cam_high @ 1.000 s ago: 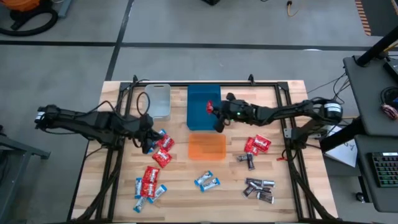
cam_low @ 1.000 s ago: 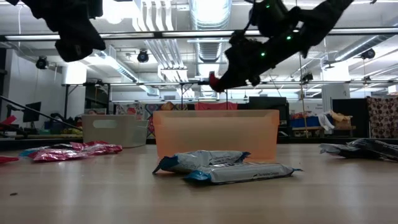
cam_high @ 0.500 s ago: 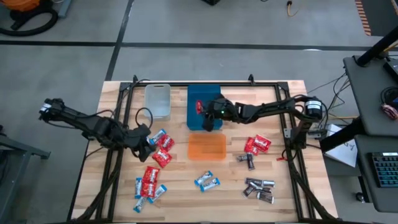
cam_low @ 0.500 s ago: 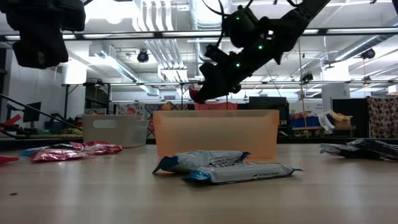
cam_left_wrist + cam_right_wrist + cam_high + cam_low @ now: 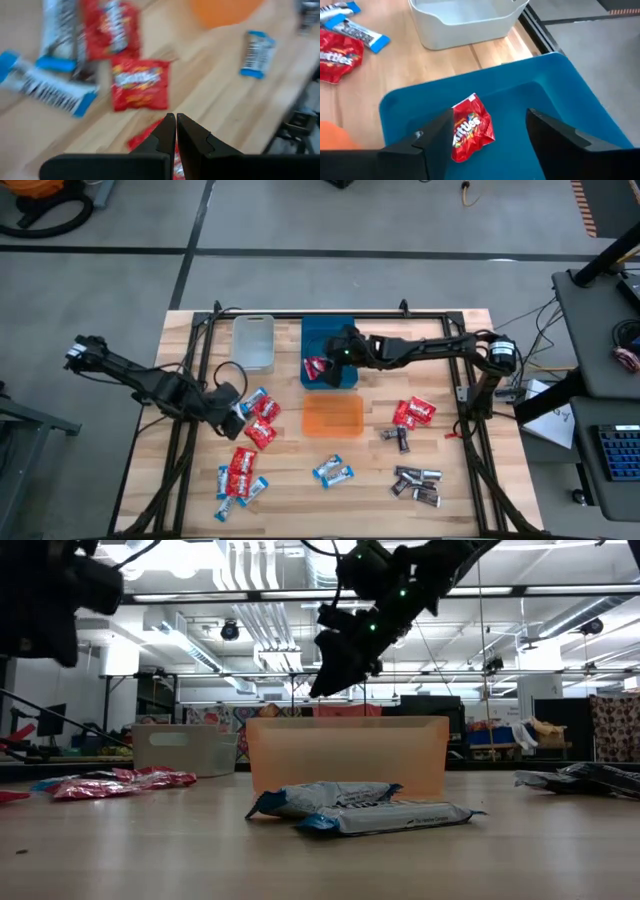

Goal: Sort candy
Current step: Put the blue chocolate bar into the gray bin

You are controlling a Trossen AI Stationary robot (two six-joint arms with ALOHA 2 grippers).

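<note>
Right gripper (image 5: pixel 335 356) over the blue bin (image 5: pixel 345 332), fingers (image 5: pixel 437 132) spread wide apart, gripping nothing. Below them, one red Skittles packet (image 5: pixel 471 127) on the blue bin's floor, free of both fingers; from above, at about 8 o'clock inside that bin.

Left gripper (image 5: pixel 232 402) well above the table (image 5: pixel 470 480) at 9 o'clock from the orange bin (image 5: pixel 333 416), fingertips (image 5: pixel 176 131) pressed together, empty, a little left of the nearest red packet (image 5: pixel 140 83). Blue-and-white bars (image 5: pixel 50 90) beside the red ones there.

More red and blue-and-white candy (image 5: pixel 240 472) at 7 o'clock of the orange bin, two blue-and-white bars (image 5: pixel 333 471) at 6 o'clock, red packets (image 5: pixel 413 412) at 3 o'clock, dark brown-silver candies (image 5: pixel 416 485) at 4 o'clock. Clear bin (image 5: pixel 254 340) at 9 o'clock of the blue bin.
</note>
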